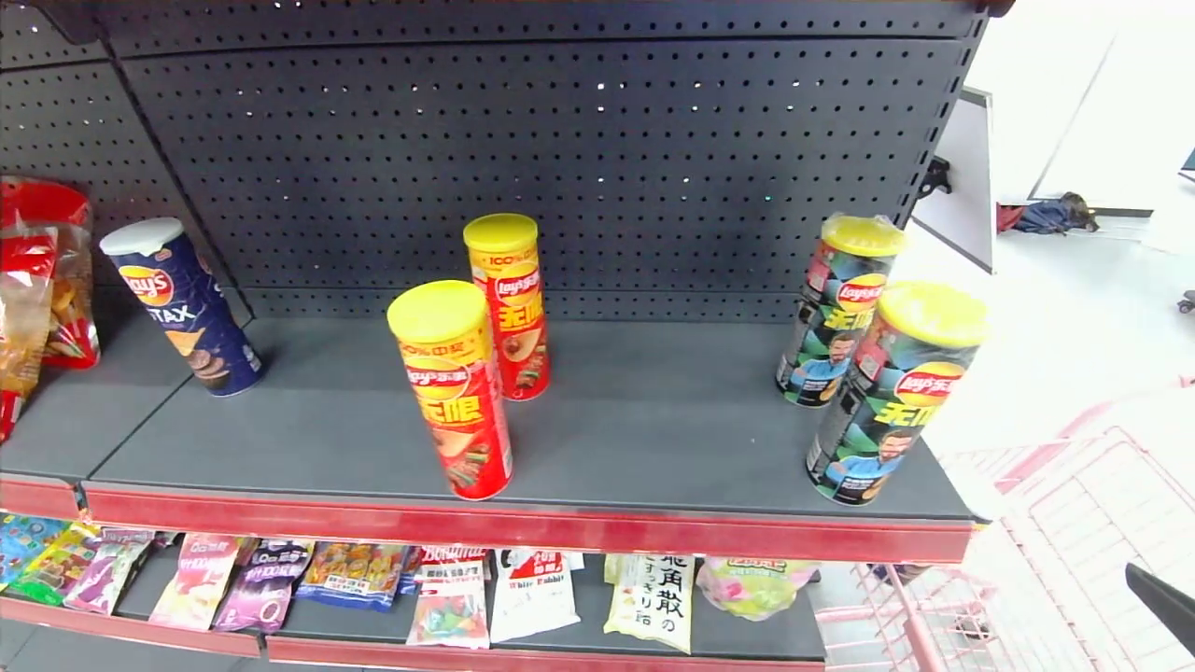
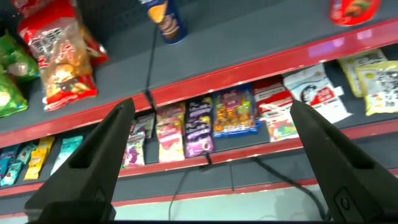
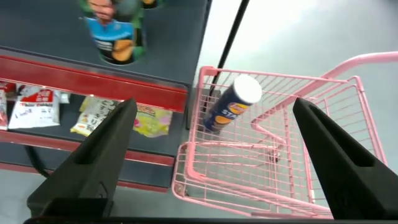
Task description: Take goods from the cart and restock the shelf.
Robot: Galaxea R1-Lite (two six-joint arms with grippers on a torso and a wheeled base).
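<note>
A blue chip can [image 3: 231, 104] with a white lid leans inside the pink wire cart [image 3: 348, 78]. My right gripper [image 3: 214, 162] hangs open above the cart with nothing between its fingers; the can lies beyond the fingertips. On the grey shelf [image 1: 653, 411] stand a blue can [image 1: 182, 303], two red cans [image 1: 455, 387] [image 1: 509, 303] and two green cans [image 1: 840, 308] [image 1: 896, 392], all upright. My left gripper [image 2: 211, 168] is open and holds nothing, out in front of the lower shelf's snack bags [image 2: 199, 124], below the blue can [image 2: 166, 18].
Red snack bags [image 1: 42, 271] fill the shelf's left end. The shelf has free room between the red and green cans. The cart [image 1: 1055, 541] stands to the right of the shelf, beside its red front edge [image 1: 523, 527]. A lower shelf holds several small packets [image 1: 448, 593].
</note>
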